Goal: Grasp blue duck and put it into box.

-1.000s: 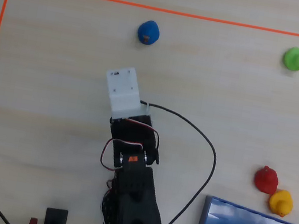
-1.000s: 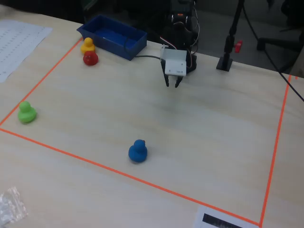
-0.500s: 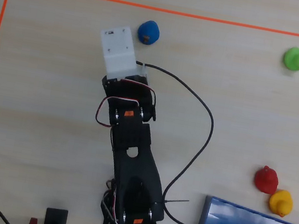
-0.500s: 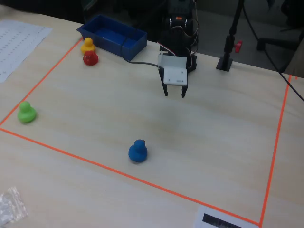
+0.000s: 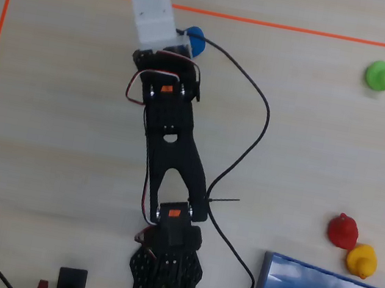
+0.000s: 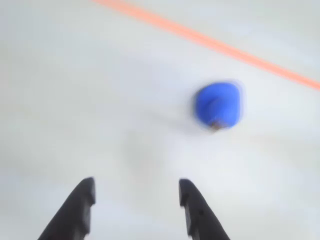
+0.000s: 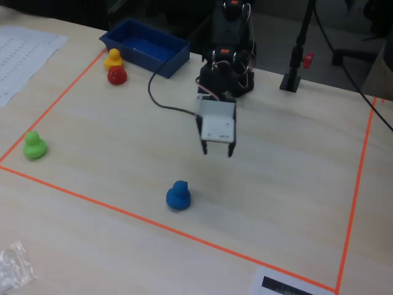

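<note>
Ducks four: one blue duck [image 7: 178, 195], green [image 7: 34, 145], red [image 7: 116, 75], yellow [image 7: 113, 59], one box [image 7: 147, 46], jaws apart, empty.

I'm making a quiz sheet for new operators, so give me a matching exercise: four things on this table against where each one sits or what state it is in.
Things:
1. small royal-blue toy duck
2. small green toy duck
3. small red toy duck
4. two-finger gripper

Places or states:
A. touching the yellow duck, beside the blue plastic bin
B. open, empty, above the table
C. alone near the orange tape corner
D. just ahead of the fingertips in the wrist view

Pairs: 1-D, 2-C, 3-A, 4-B
</note>
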Robot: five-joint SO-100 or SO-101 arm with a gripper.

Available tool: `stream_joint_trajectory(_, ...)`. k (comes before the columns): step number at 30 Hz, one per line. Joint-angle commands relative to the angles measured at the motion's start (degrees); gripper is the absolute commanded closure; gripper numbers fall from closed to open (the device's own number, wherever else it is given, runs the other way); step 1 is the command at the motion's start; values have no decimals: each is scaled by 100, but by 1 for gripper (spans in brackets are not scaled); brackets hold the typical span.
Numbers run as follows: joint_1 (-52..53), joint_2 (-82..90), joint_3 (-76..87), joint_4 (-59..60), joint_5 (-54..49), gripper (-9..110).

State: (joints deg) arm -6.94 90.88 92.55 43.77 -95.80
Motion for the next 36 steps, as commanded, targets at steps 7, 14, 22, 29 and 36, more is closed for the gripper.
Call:
stream_joint_trajectory(7,615,-2039,-2505,-378,97,79)
stream_joint_trajectory(14,747,-3129,-3103,-650,114,71)
stream_joint_trajectory(22,1002,-3894,-3480,-1081,26,68)
stream_joint_trajectory(29,1178,-4175,-3516,-1310,-44,67)
stream_joint_trajectory(36,1274,-4008,-3287,-1257,-44,67)
